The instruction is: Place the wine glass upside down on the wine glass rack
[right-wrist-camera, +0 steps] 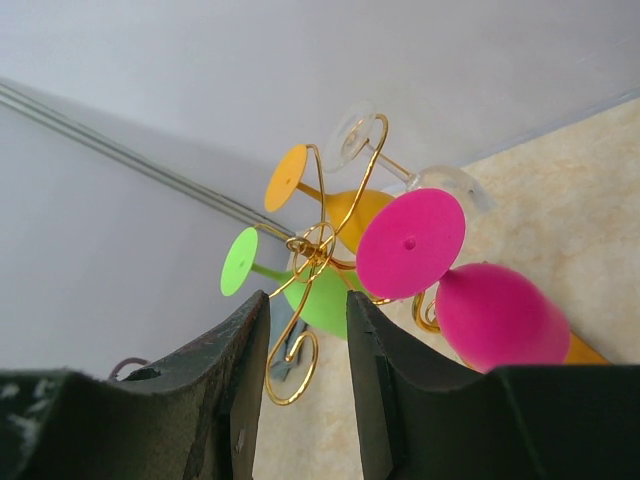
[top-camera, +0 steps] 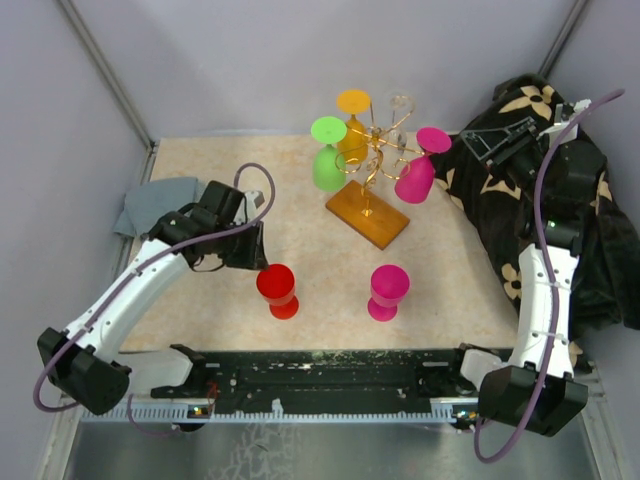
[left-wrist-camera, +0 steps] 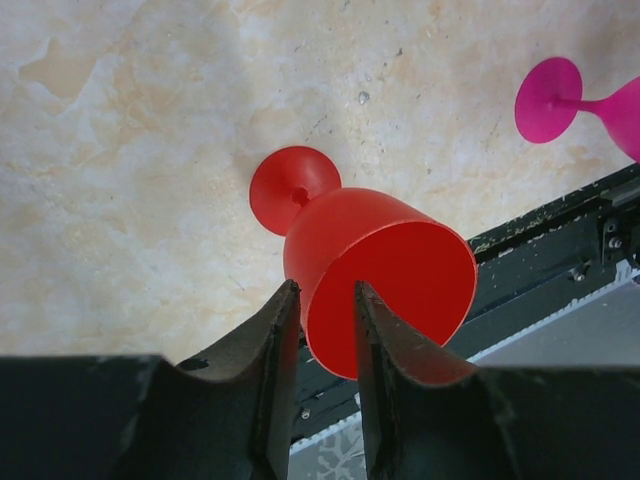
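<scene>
A red wine glass [top-camera: 277, 288] [left-wrist-camera: 380, 270] stands upright on the table's near left. My left gripper [top-camera: 256, 254] [left-wrist-camera: 325, 290] is open at its rim: one finger is outside the bowl, the other over its mouth, and the wall runs between them with a gap. The wine glass rack [top-camera: 375, 160] [right-wrist-camera: 310, 250] stands on its amber base [top-camera: 367, 213] at the back centre. Green [top-camera: 328, 160], orange [top-camera: 352, 120], magenta [top-camera: 418, 170] and clear [top-camera: 400, 105] glasses hang on it upside down. My right gripper [top-camera: 470, 142] [right-wrist-camera: 307, 297] is open and empty, right of the rack.
A second magenta glass [top-camera: 388, 290] [left-wrist-camera: 550, 100] stands upright right of the red one. A dark flowered cloth [top-camera: 520, 200] covers the right side under the right arm. A grey cloth [top-camera: 150, 205] lies at the left edge. A black rail [top-camera: 320, 370] runs along the front.
</scene>
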Available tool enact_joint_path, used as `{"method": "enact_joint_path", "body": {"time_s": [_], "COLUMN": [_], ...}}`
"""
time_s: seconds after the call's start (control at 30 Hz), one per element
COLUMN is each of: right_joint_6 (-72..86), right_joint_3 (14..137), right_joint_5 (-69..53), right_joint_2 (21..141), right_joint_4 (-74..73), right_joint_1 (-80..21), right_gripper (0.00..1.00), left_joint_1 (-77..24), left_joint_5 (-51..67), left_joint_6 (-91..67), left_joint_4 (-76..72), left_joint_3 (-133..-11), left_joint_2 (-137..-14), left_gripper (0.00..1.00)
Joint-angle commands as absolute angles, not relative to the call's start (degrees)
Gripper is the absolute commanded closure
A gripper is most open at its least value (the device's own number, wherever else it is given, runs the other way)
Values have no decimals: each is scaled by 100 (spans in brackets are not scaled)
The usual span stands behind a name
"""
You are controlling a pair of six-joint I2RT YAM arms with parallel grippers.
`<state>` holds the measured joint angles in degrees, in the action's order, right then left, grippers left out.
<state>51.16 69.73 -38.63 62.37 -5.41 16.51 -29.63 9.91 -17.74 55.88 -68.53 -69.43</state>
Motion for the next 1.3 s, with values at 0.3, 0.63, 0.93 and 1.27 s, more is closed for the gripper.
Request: {"method": "enact_joint_path", "body": {"time_s": [0.3, 0.63, 0.93, 1.27], "right_joint_6": [5176, 5166, 5249, 5374], "right_joint_3": [6948, 6909, 6900, 6916], "right_joint_5": [-3878, -3841, -3885, -3970], "right_joint_2": [6049, 6037, 6015, 5978], "right_joint_4": [-163, -163, -64, 39], "right_joint_1": [1608, 1605, 1608, 1574], "right_gripper": [63, 63, 63, 64], "left_joint_1": [-3375, -3493, -3500, -3489], "left_joint_5": [528, 266, -1467, -3391], "left_joint_6": [-1931, -2014, -2325, -1697], "left_joint_4": [5721, 5710, 5398, 3696], "left_joint_3": [-6424, -6664, -7264, -8132], "left_joint_2": [-7027, -7119, -6790, -6885], "left_gripper": [68, 100, 100, 100]}}
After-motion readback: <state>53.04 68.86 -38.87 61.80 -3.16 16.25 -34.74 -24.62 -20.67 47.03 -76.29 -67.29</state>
